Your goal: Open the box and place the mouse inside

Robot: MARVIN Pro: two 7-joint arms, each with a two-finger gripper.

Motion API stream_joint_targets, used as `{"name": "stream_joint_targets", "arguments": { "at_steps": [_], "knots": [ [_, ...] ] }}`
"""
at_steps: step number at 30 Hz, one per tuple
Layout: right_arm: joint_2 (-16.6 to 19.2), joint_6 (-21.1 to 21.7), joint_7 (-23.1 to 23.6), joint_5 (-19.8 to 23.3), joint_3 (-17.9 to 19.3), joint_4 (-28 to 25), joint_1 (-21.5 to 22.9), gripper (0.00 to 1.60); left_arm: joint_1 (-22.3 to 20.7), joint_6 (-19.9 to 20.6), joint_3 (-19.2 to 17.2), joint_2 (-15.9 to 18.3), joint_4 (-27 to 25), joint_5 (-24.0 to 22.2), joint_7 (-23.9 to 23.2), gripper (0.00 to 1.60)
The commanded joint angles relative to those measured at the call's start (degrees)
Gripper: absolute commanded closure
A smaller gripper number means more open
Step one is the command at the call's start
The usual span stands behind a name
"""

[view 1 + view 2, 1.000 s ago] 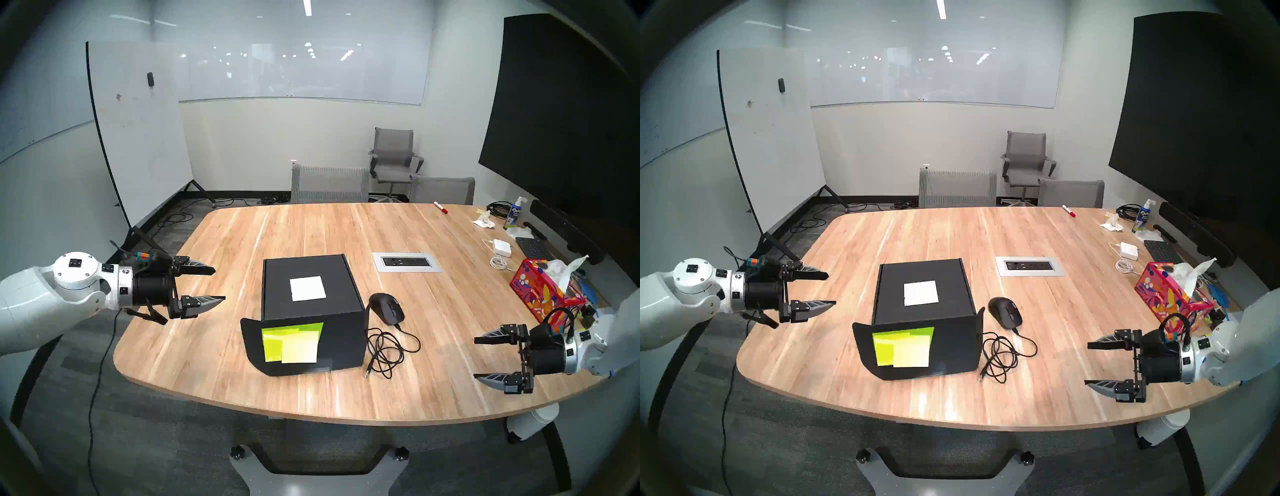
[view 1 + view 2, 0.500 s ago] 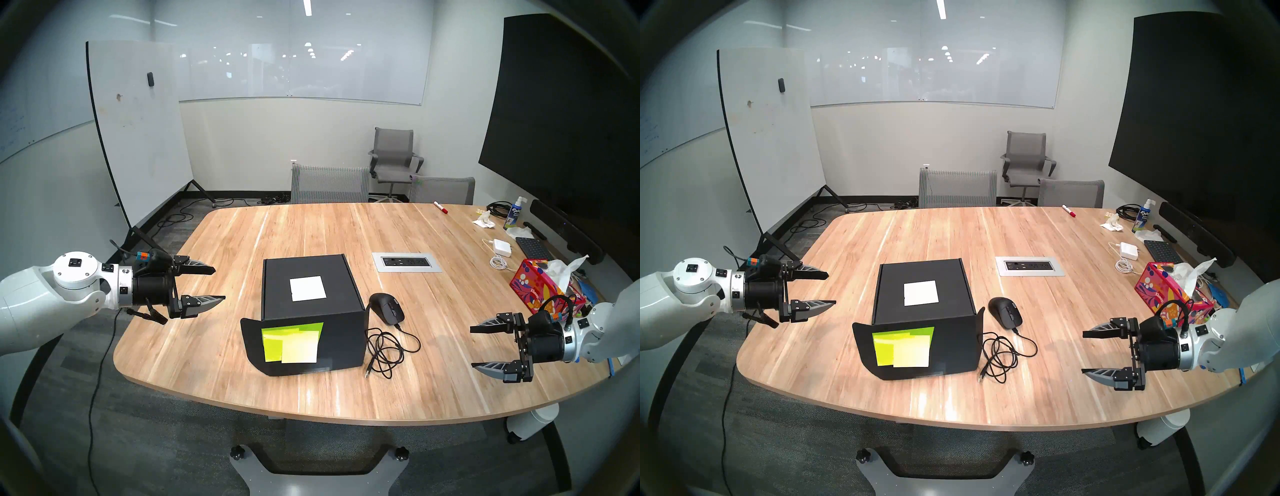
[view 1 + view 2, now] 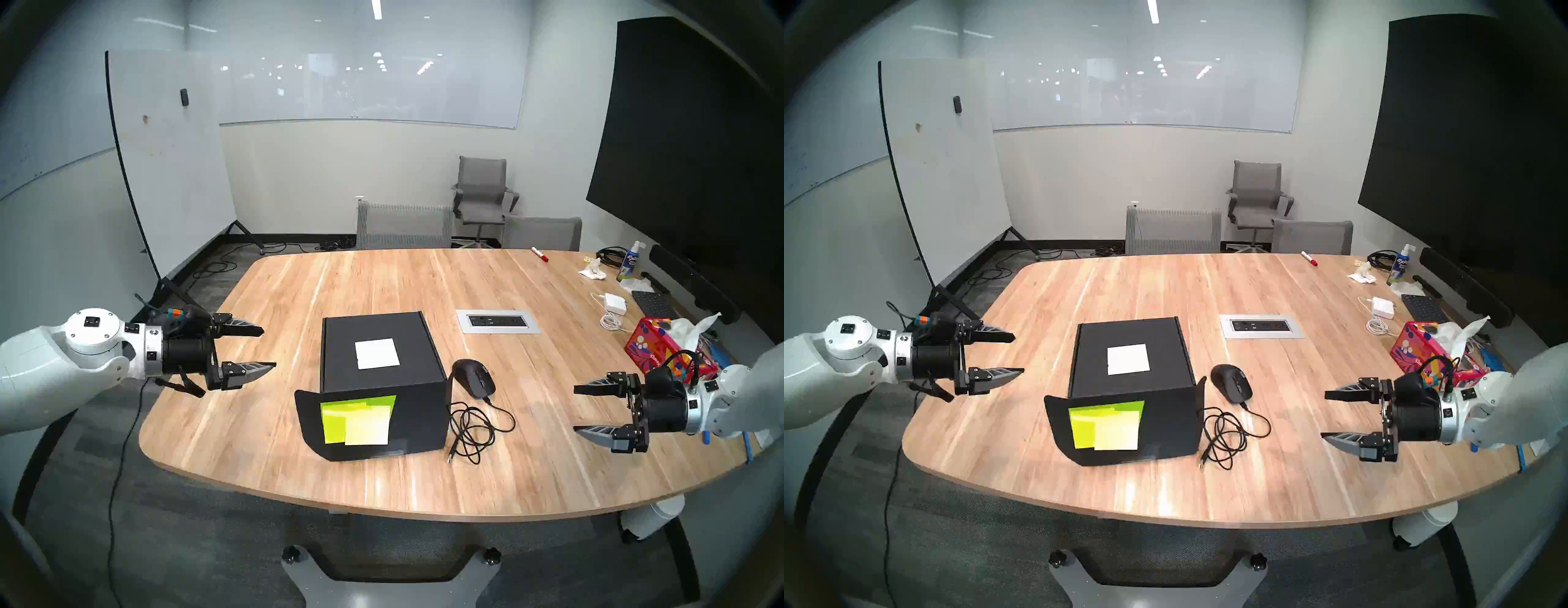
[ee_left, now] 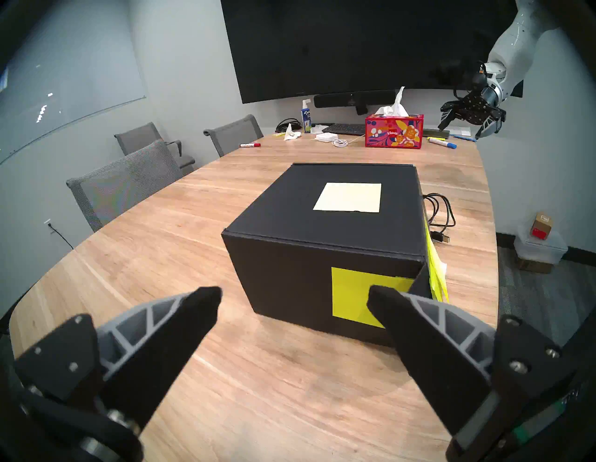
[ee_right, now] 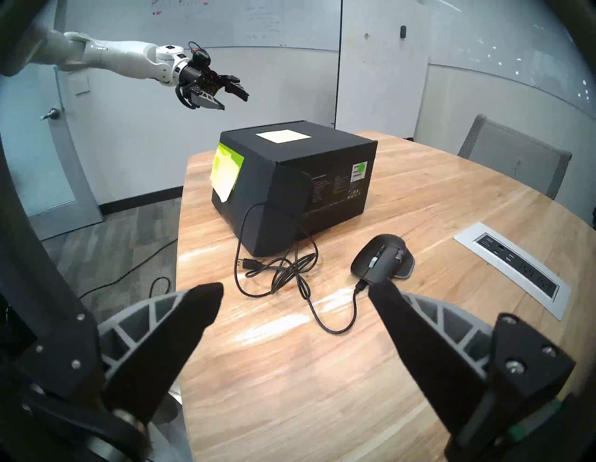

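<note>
The black box [image 3: 339,352] sits shut at the table's middle, a white note on its lid. Its front flap [image 3: 309,420] hangs down and carries yellow-green sticky notes [image 3: 356,420]. The black mouse [image 3: 475,378] lies on the table just right of the box [image 5: 322,161], and its coiled cable [image 3: 471,429] trails toward the near edge. My left gripper [image 3: 269,348] hovers open and empty to the left of the box [image 4: 306,209]. My right gripper [image 3: 575,409] hovers open and empty, well right of the mouse [image 5: 380,258] and pointing toward it.
A red floral tissue box [image 3: 657,348], a white charger [image 3: 615,303], a keyboard [image 3: 653,303], a spray bottle [image 3: 631,261] and a red marker [image 3: 539,254] lie along the right and far edges. A power outlet plate [image 3: 498,321] is set into the table behind the mouse. Grey chairs [image 3: 403,225] stand at the far edge.
My right gripper has risen and shifted slightly left, toward the mouse, staying open. The left arm, box and mouse have not moved.
</note>
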Motion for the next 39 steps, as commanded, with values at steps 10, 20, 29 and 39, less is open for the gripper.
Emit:
{"name": "stream_joint_targets", "arguments": {
  "at_steps": [10,20,29,39],
  "knots": [
    [2.48,7.65,9.01,7.14,3.42,1.07,-0.83,0.00,-0.84,-0.28,-0.70,0.09,-0.21,-0.19,-0.09,0.00],
    [4.16,13.83,15.21,11.77,5.56,2.31,-1.26,0.00,-0.91,-0.30,-0.69,0.10,-0.23,-0.20,-0.10,0.00],
    [6.18,21.76,22.60,17.44,8.05,4.03,-1.89,0.00,-1.00,-0.31,-0.68,0.11,-0.25,-0.22,-0.14,0.00],
    [7.94,31.75,30.50,23.81,11.22,6.00,-3.64,0.00,-1.11,-0.34,-0.68,0.13,-0.27,-0.26,-0.19,0.00]
  ]
}}
